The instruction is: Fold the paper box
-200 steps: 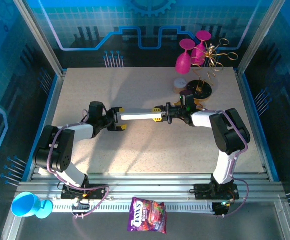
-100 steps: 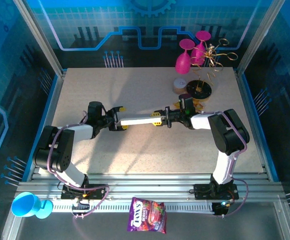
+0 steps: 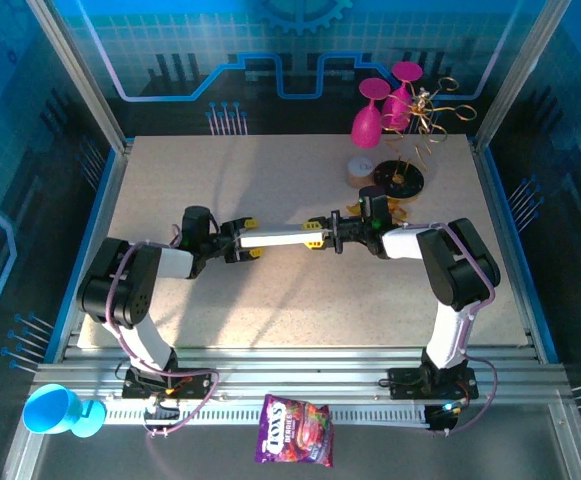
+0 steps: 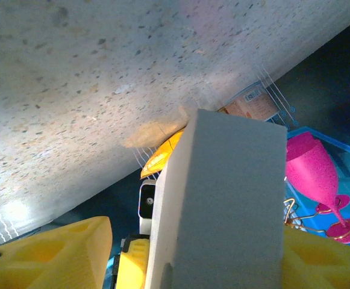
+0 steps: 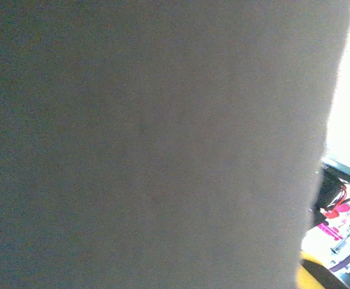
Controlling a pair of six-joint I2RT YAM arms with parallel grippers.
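**Held the paper box (image 3: 278, 237) between both grippers at centre frame of the top view; judged the folding partway done.**
Clamped its right end in the right gripper (image 3: 319, 235). Straddled its left end with the left gripper (image 3: 248, 240), jaws parted, leaving a gap on one side in the wrist view. Looked raised into a narrow grey sleeve; could not read the end flaps, so judged their closing left to do.

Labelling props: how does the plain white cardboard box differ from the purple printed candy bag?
Look: the plain white cardboard box is unprinted and long; the purple printed candy bag is colourful and squat. Place: the box is over the speckled table; the bag lies off it, on the grey ledge. Both are packaging.
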